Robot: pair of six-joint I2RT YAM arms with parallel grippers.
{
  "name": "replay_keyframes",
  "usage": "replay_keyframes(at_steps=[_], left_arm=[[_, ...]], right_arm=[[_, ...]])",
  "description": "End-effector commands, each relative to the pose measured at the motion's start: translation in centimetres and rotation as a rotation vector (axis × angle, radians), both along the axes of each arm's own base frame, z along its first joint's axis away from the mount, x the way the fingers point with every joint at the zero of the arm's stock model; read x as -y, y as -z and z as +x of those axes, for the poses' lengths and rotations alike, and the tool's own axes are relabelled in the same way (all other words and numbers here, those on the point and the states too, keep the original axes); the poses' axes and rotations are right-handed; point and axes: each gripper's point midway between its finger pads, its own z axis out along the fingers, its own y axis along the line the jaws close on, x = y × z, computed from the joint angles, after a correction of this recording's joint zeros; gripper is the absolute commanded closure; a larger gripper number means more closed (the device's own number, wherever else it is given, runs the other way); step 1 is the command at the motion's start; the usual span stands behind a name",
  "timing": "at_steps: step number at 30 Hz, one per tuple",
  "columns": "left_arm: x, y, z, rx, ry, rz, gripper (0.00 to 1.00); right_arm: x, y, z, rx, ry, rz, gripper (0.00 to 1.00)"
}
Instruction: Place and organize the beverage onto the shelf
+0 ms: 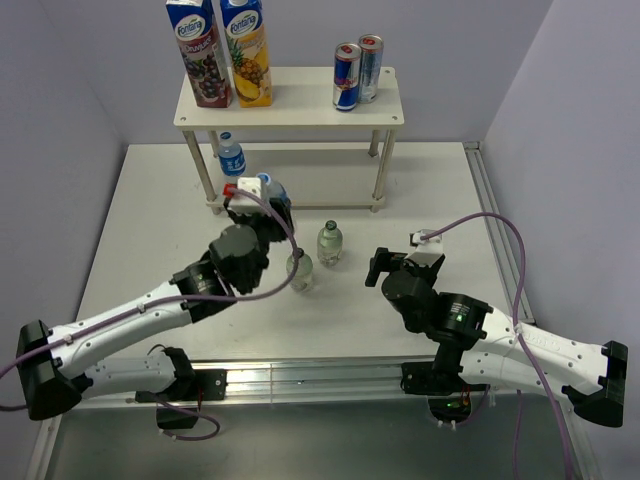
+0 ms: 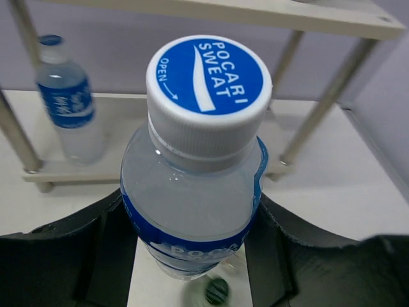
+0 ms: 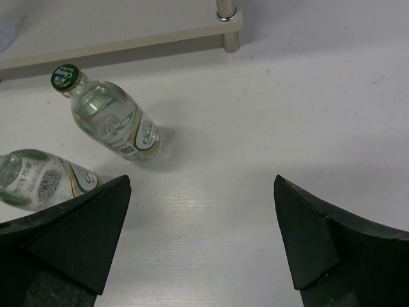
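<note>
Shelf [image 1: 290, 110] at the back of the bench [image 1: 150, 230]: white, two boards, four round legs.

On the top board, left side: two tall juice boxes, upright and side by side, a purple juice box [image 1: 200, 50] and a yellow juice box [image 1: 247, 50].

On the top board, right side: two cans, upright and close together, a front can [image 1: 346, 77] and a back can [image 1: 370, 68].

On the lower board, left side: one small blue-label bottle [image 1: 231, 155], upright, with a blue cap.

Just in front of the shelf, near its front left leg: one more bottle of the same kind, the held bottle [image 2: 198, 160], with a blue and white cap and a blue band. Left claw [image 2: 192, 252] closed tight on it, one black finger on each side, below the cap.

On the bench, between the two arms: two small clear bottles with green caps, both upright. Far clear bottle [image 1: 330, 242] nearer the shelf, near clear bottle [image 1: 300, 270] just beside it and close to the left arm.

Right claw [image 3: 201, 236] spread wide open, holding nothing, above bare bench, with both clear bottles off to its left.

Count in all: two juice boxes, two cans, two blue bottles, two clear bottles, one shelf.
</note>
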Motion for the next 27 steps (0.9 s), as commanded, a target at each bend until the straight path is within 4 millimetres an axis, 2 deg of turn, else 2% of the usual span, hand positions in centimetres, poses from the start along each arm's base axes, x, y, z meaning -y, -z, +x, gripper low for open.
replay_keyframes(at_steps=[1, 2, 3, 4, 5, 6, 8, 9, 11, 12, 18, 23, 27], left_arm=[[-3.3, -4.0, 4.2, 0.114, -0.067, -0.085, 1.0], [-3.3, -4.3, 5.1, 0.12, -0.05, -0.088, 1.0], [-5.0, -4.2, 6.9, 0.118, -0.1, -0.093, 1.0], [-5.0, -3.1, 8.3, 0.095, -0.112, -0.072, 1.0], [-5.4, -3.3, 9.3, 0.097, -0.124, -0.078, 1.0], [-5.7, -2.1, 11.0, 0.077, -0.136, -0.056, 1.0], [-5.7, -1.8, 12.5, 0.082, -0.142, -0.06, 1.0], [-5.3, -0.5, 13.6, 0.059, -0.134, -0.042, 1.0], [-4.7, -0.2, 14.6, 0.07, -0.126, -0.039, 1.0], [-4.3, 0.7, 15.3, 0.059, -0.127, -0.03, 1.0], [-3.8, 2.0, 18.0, 0.072, -0.165, -0.004, 1.0], [-3.4, 1.5, 19.8, 0.087, -0.176, 0.018, 1.0], [-4.1, 0.8, 20.6, 0.11, -0.195, 0.003, 1.0]], right_arm=[[0.6, -0.2, 0.2, 0.018, 0.033, 0.006, 0.0], [0.6, -0.2, 0.2, 0.018, 0.034, 0.01, 0.0], [0.6, -0.2, 0.2, 0.018, 0.033, 0.007, 0.0], [0.6, -0.2, 0.2, 0.018, 0.033, 0.007, 0.0], [0.6, -0.1, 0.2, 0.017, 0.032, 0.005, 0.0], [0.6, -0.1, 0.2, 0.018, 0.033, 0.006, 0.0], [0.6, -0.1, 0.2, 0.017, 0.033, 0.005, 0.0], [0.6, -0.1, 0.2, 0.016, 0.032, 0.0, 0.0], [0.4, -0.1, 0.2, 0.015, 0.027, 0.003, 0.0], [0.4, -0.1, 0.3, 0.014, 0.028, 0.0, 0.0], [0.3, 0.0, 0.3, 0.011, 0.023, -0.008, 0.0], [0.2, 0.0, 0.4, 0.012, 0.023, -0.011, 0.0], [0.2, 0.0, 0.4, 0.009, 0.025, -0.015, 0.0]])
